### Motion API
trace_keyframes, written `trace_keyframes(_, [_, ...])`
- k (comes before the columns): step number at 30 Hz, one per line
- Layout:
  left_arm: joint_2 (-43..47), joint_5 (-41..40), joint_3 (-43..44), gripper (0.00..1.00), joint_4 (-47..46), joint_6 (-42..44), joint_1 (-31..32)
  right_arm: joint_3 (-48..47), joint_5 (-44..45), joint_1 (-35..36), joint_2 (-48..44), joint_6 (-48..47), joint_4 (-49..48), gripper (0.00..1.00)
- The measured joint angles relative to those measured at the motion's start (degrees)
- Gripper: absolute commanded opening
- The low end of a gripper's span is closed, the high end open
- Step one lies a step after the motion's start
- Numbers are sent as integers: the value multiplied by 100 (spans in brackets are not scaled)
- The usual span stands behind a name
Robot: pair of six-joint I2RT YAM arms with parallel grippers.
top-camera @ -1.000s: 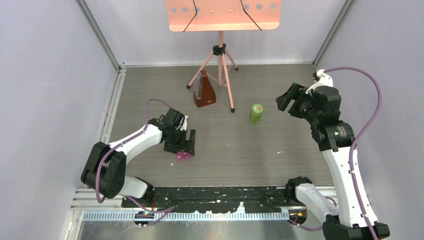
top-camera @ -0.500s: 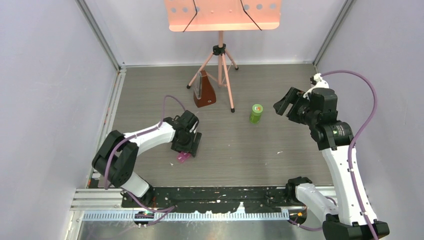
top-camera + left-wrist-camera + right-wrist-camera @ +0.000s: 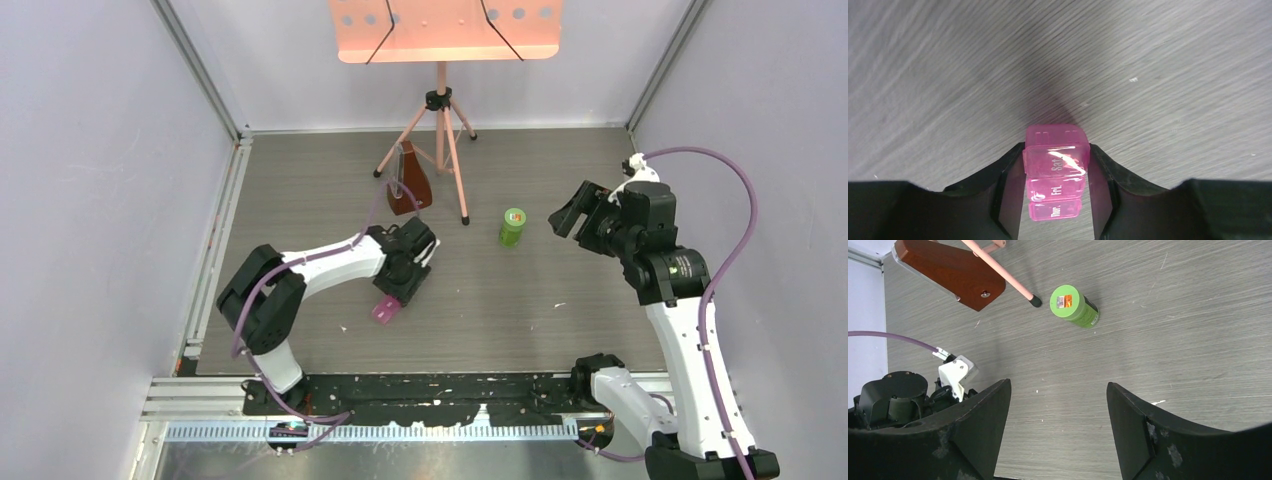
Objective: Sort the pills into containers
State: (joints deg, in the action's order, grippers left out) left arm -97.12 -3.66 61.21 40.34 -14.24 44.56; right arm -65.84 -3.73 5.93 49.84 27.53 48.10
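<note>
The left gripper (image 3: 396,297) has slid away from the left edge toward the middle of the bench (image 3: 500,310), bringing the pink pill box (image 3: 1056,162) pinched in its grip (lid lettering Sat, Fri, Thur reads only from the wrist); the right gripper (image 3: 1058,390) stays spread by the right edge

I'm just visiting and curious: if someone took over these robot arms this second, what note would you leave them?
Left claw: shut on the pink pill box; its lids look closed.
Right claw: open, empty, above the table near the green bottle.
Pills: none visible in any view.
Done: box grasped.
Left: all the sorting.
</note>
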Motion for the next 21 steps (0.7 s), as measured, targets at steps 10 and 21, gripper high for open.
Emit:
trace_keyframes(10, [-892, 581, 1510, 26, 28, 1926, 874, 142, 197, 0, 164, -175, 44, 76])
trace_keyframes(21, [-1355, 822, 1799, 78, 48, 2409, 920, 234, 619, 0, 573, -328, -92, 78])
